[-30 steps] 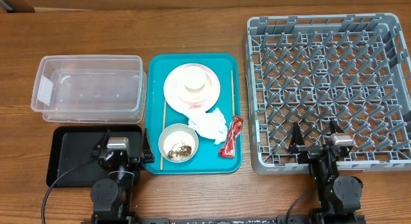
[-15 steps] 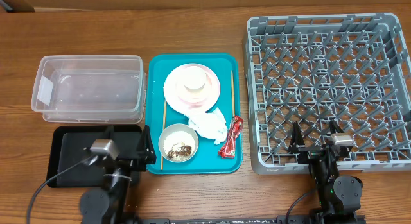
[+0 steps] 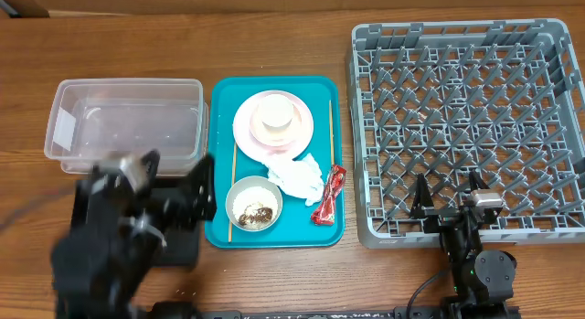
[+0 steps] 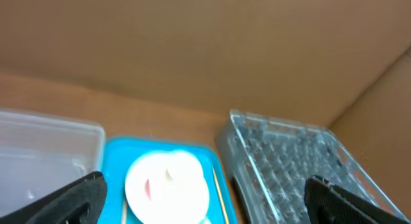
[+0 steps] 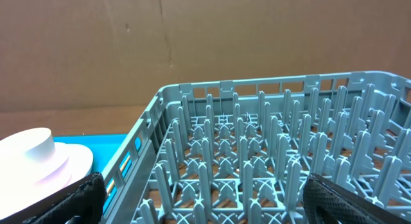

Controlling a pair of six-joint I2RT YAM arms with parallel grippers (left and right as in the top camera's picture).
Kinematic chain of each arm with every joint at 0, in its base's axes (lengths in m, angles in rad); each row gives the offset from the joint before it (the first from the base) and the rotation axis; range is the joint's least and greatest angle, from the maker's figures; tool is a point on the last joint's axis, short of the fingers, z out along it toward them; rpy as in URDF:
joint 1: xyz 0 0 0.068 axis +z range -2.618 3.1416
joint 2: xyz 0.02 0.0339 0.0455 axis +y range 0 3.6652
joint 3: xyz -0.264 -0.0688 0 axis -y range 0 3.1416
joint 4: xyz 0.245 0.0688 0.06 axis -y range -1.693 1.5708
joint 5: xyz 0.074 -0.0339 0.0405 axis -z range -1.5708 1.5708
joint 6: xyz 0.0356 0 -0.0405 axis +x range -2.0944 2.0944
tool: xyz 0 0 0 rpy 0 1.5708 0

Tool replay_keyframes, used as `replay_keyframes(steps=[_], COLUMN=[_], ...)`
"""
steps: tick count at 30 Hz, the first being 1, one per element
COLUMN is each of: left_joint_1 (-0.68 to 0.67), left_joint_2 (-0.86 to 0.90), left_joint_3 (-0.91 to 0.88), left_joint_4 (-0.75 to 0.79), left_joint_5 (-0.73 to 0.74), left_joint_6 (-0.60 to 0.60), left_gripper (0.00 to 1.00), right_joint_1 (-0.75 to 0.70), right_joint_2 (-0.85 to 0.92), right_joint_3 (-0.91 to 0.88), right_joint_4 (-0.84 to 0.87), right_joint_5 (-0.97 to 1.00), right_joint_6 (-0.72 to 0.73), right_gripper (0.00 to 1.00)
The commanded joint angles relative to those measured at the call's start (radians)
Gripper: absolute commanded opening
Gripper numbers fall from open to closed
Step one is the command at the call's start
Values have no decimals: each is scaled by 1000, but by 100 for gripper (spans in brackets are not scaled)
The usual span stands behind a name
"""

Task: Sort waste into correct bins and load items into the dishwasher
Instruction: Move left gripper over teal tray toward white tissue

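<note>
Black arms stand at the near edge of the wooden table (image 3: 283,40). The left arm (image 3: 105,241) is a dark smear of blur, reared up over the near-left corner and leaning toward the trays; its wrist camera looks level across the table to a brown cardboard wall (image 4: 192,44). The left gripper (image 4: 204,182) is spread wide with nothing between its fingers. The right arm (image 3: 482,269) is folded low and sharp just in front of the rack, and the right gripper (image 3: 448,193) also gapes empty, its fingers pointing over the near rim.

The grey plastic dish rack (image 3: 457,31) is square, with a grid of upright pegs, and fills the right side; nothing is loaded in it. At far left is the clear plastic tub (image 3: 128,83), rectangular with round corners. Between them lies the teal serving tray (image 3: 217,154), smooth and glossy. The flat black tray (image 3: 187,250) lies in front of the tub, mostly hidden under the blurred arm.

On the teal tray, the round pink plate (image 3: 245,132) lies at the far end with the pink bowl (image 3: 274,118) on its middle. Nearer, the pale grey-green bowl (image 3: 232,196) holds white rice (image 3: 247,209) and brown scraps. Beside it lies the crumpled white napkin (image 3: 302,177), then the shiny red wrapper (image 3: 329,196), narrow and creased. One thin wooden chopstick (image 3: 330,127) lies right of the plate, the other chopstick (image 3: 232,173) along the tray's left side.
</note>
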Motion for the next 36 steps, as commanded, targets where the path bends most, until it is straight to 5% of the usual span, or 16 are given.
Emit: replay_keyframes(steps=[1,8,15,20,22,23,29,31,36], left_joint_1=[-2,-10,-16,-17,-17,-18,-85,-115,-222], left_joint_2=[200,624,904,1063,1117,1147,1189,1189,1189], left_joint_3=[178,473,479,479,479,479,479,479,479], left_joint_4=[-106,-494,-558,-559,-560,-561,-579,-578,-575], left_joint_5=[152,348,601,637,661,665,536,472,96], left_joint_6=[-11,37,-92,-175,-154,-142,-109,-109,-188], left_gripper=[100,100,100,100,76,46,21,5,4], right_joint_1=[-2,-2,-2,-2,-2,-2,-2,-2,-2], right_joint_2=[-11,-11,-11,-11,-11,-11,-11,-11,-11], right_joint_3=[-11,-11,-11,-11,-11,-11,-11,-11,-11], right_joint_4=[3,3,3,3,3,3,3,3,3], right_joint_5=[-2,-2,-2,-2,-2,-2,-2,-2,-2], right_joint_6=[-2,-2,-2,-2,-2,-2,-2,-2,-2], right_gripper=[100,100,100,100,100,100,100,100,100])
